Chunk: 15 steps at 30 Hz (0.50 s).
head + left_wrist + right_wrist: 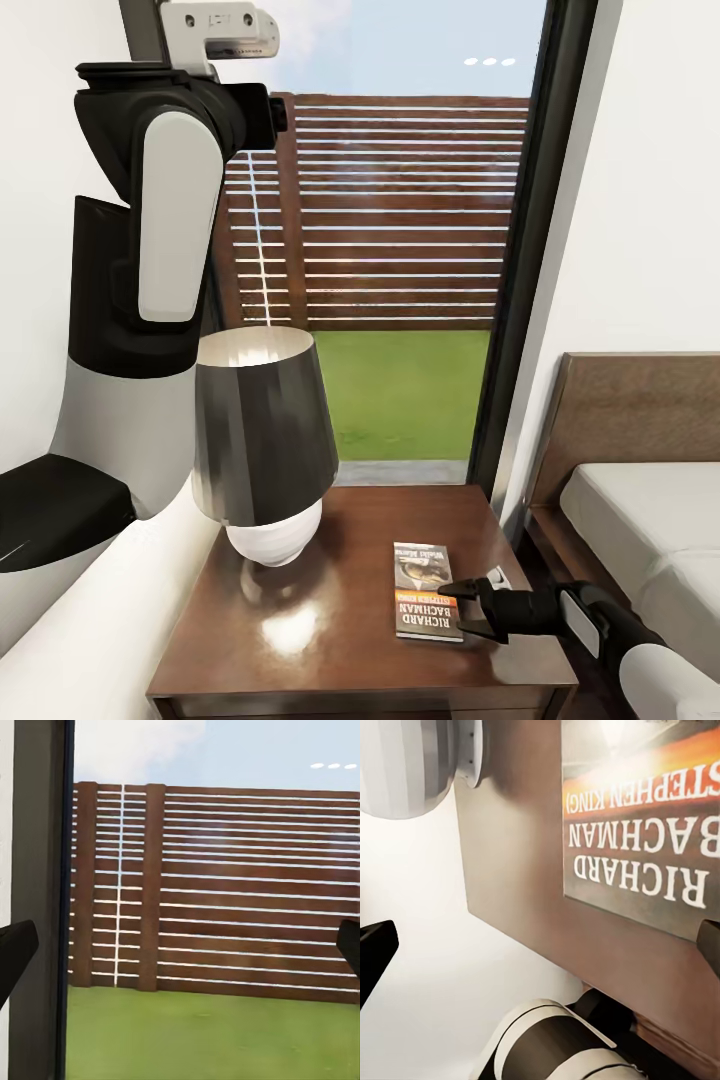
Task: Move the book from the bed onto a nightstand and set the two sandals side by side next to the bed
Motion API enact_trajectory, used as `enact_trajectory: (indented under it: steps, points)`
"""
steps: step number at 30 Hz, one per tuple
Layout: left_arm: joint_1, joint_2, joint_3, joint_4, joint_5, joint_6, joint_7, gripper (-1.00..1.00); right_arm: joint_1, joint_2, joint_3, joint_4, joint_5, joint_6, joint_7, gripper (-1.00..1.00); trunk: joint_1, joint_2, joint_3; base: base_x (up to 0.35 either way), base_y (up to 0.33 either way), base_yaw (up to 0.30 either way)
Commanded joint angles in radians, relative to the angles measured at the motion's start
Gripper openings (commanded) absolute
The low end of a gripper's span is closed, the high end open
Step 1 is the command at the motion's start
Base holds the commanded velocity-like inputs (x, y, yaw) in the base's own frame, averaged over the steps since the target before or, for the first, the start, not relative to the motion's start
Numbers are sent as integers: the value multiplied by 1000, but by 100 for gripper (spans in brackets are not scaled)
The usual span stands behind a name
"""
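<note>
- Left gripper (180, 945): raised toward the window (400, 250), fingers spread, holding nothing.
- Lamp (262, 445): on the nightstand (300, 640), left of the book (427, 591).
- Book: flat on the nightstand.
- Right gripper (468, 606): just right of the book, fingers parted; withdrawing carelessly could drag it off.
- Bed (640, 520): right of the nightstand.

Bright daylight through window (400, 250), glare on nightstand (290, 630), crisp render
</note>
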Motion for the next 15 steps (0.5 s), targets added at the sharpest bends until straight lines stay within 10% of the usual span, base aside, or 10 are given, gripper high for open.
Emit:
enact_trajectory:
  steps: [1,15]
  points:
    - [-1,0,-1,0,9,3,11,100,-1,-1,7,-1,-7,4,1,100,0,0,-1,0,0,0]
    - [-1,-1,-6,0,9,3,67,100,-1,-1,7,-2,-6,3,1,100,-16,28,11,0,0,0]
